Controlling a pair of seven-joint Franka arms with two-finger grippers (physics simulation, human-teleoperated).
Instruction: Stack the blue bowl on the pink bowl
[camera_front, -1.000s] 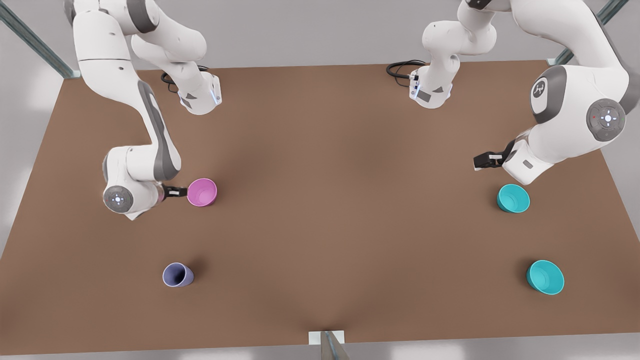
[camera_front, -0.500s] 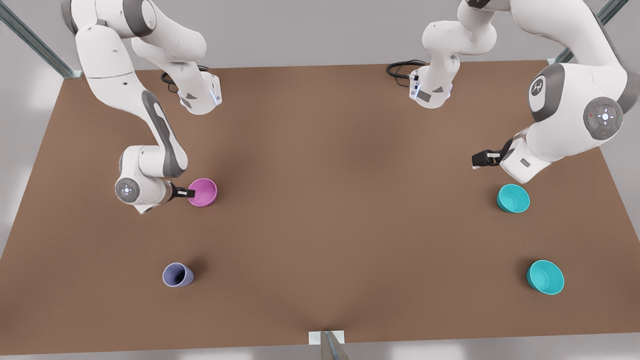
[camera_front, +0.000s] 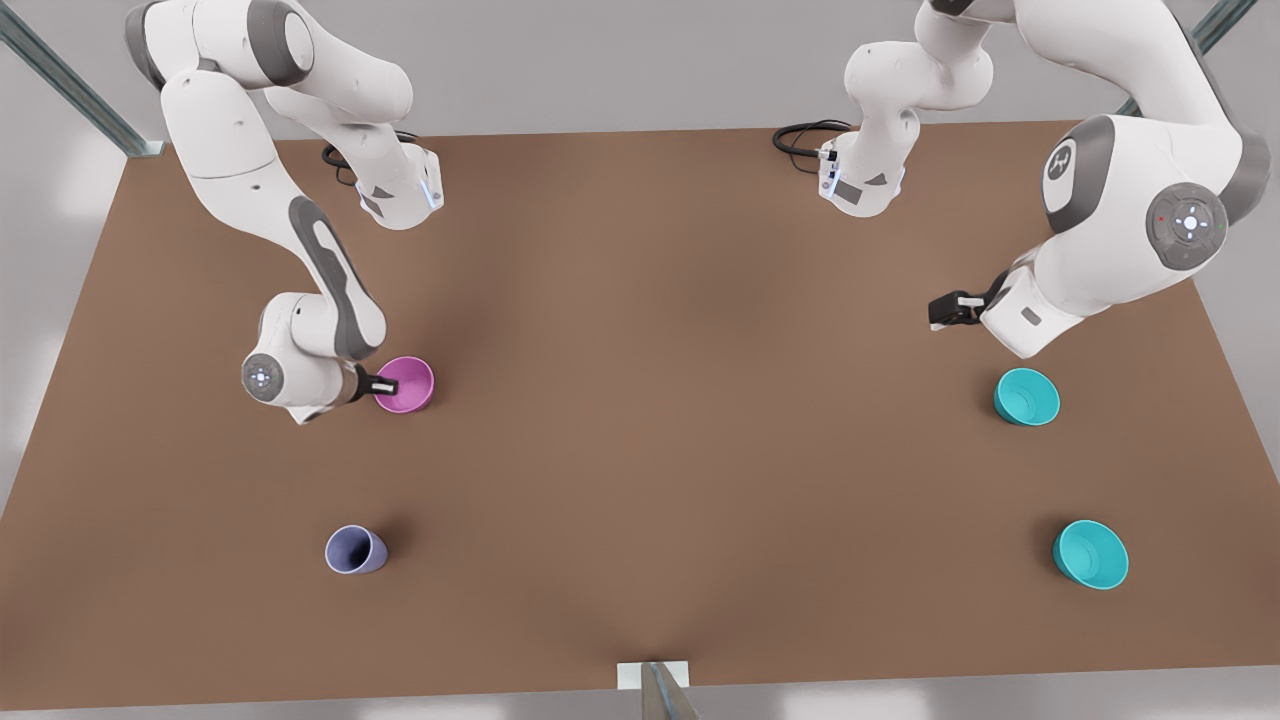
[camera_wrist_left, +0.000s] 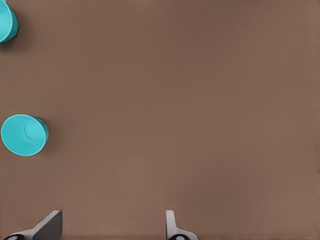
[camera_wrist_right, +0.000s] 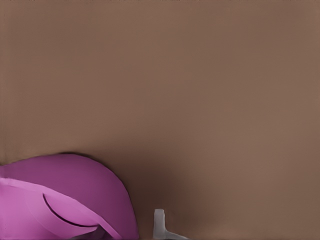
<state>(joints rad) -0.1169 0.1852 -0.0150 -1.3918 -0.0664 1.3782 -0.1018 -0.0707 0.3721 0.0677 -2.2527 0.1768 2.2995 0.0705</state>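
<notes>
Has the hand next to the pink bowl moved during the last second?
Yes. The right hand has shifted toward the front view's right, and its fingers now reach over the rim of the pink bowl, which stayed in place.

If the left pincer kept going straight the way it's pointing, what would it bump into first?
Probably just the bare table. The left pincer is open and points down at plain brown tabletop. The blue bowl sits off to one side, outside its line, though depth is hard to judge.
</notes>
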